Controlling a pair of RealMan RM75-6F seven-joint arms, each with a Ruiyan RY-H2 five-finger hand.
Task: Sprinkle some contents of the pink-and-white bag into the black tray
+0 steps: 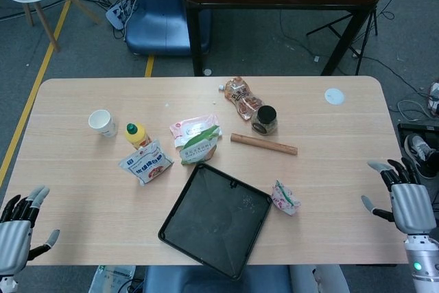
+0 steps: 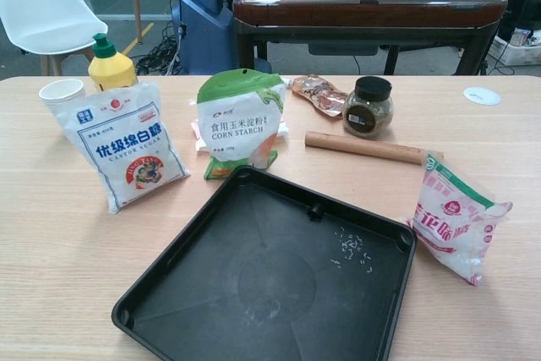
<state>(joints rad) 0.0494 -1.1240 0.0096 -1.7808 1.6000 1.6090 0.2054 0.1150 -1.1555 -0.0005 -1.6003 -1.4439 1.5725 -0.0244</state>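
Note:
The pink-and-white bag (image 1: 285, 197) (image 2: 456, 219) stands on the table just right of the black tray (image 1: 195, 231) (image 2: 211, 310). A few white grains (image 2: 351, 247) lie in the tray's right part. My right hand (image 1: 405, 197) hovers at the table's right edge, fingers spread, holding nothing, well apart from the bag. At the near left corner, my left hand (image 1: 17, 221) is open and empty too. Neither hand shows in the chest view.
Behind the tray stand a corn starch bag (image 2: 241, 120), a sugar bag (image 2: 122, 145), a yellow bottle (image 2: 110, 63) and a paper cup (image 2: 61, 90). A wooden rolling pin (image 2: 368, 147), a spice jar (image 2: 368, 106) and a snack packet (image 2: 317, 90) lie further back.

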